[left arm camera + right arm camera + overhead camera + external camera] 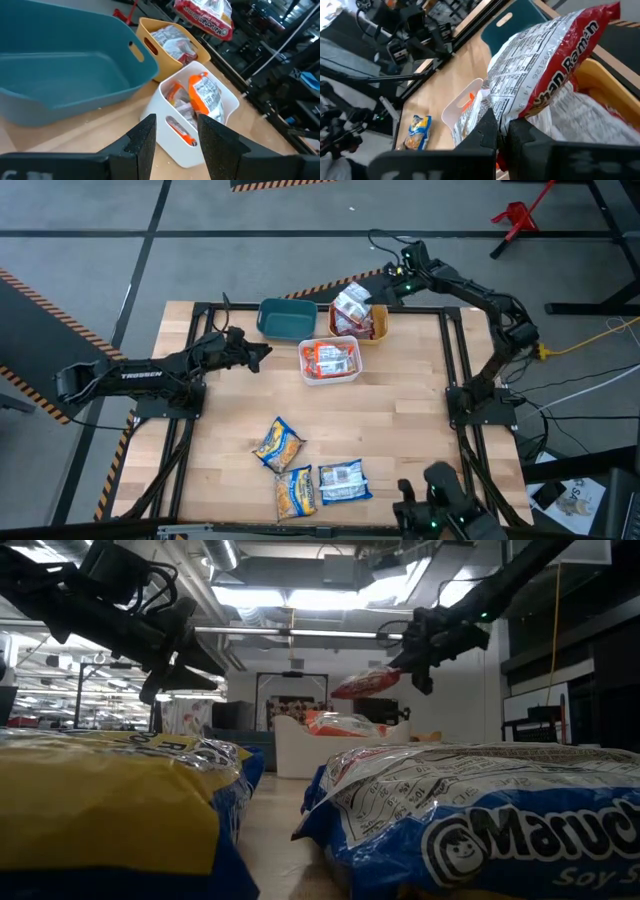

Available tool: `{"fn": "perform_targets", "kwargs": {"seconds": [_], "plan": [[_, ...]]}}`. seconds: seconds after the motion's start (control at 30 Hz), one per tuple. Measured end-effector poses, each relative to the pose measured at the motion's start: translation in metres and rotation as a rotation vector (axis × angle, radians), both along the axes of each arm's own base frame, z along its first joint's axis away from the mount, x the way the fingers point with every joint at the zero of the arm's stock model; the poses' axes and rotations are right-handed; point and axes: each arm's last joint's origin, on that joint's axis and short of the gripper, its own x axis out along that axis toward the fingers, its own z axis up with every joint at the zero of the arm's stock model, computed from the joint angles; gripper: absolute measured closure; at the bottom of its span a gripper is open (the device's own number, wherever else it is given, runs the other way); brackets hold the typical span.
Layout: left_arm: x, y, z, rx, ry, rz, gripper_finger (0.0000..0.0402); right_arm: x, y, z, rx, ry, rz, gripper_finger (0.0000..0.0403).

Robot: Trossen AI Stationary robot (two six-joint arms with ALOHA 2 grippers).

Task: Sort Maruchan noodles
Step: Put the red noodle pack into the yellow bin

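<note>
My right gripper (388, 283) is at the table's far side, shut on a maroon-white noodle packet (351, 306) above the orange bin (379, 327). More maroon-white packets (172, 42) lie in that bin. The white bin (331, 376) beside it holds orange-red packets (331, 357). The teal bin (285, 318) shows nothing inside. Two blue-yellow packets (278, 445) (297, 492) (344, 480) and a blue-white one lie flat near the table's near edge. My left gripper (262, 352) hovers open left of the white bin, holding nothing. My right gripper pinches the maroon-white packet by one end edge (512, 112) between its two fingers (485, 132). It comes in from the table's far right side. The packet (365, 683) is lifted clear and sticks out from the fingers, slightly tilted, over the orange bin.
The three bins stand close together at the table's far middle. Bare wood lies between the bins and the near packets. Dark frame rails (455, 370) run along both sides of the table. A red stand (515, 218) is on the floor beyond the table.
</note>
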Motion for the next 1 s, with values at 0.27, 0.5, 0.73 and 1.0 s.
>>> {"fn": "perform_targets", "kwargs": {"seconds": [0.27, 0.5, 0.73, 1.0], "plan": [[-0.002, 0.004, 0.000, -0.006, -0.002, 0.028, 0.0262, 0.017, -0.030, -0.004, -0.010, 0.061, 0.141, 0.0403], [-0.006, 0.006, -0.008, -0.044, 0.068, 0.069, 0.0262, 0.023, -0.043, -0.013, -0.045, 0.286, 0.282, 0.0403], [-0.007, 0.008, -0.008, -0.049, 0.070, 0.110, 0.0262, 0.024, -0.051, -0.020, -0.104, 0.429, 0.322, 0.0403], [-0.008, 0.008, -0.008, -0.042, 0.073, 0.131, 0.0262, 0.021, -0.052, -0.024, -0.184, 0.604, 0.330, 0.0392]]}}
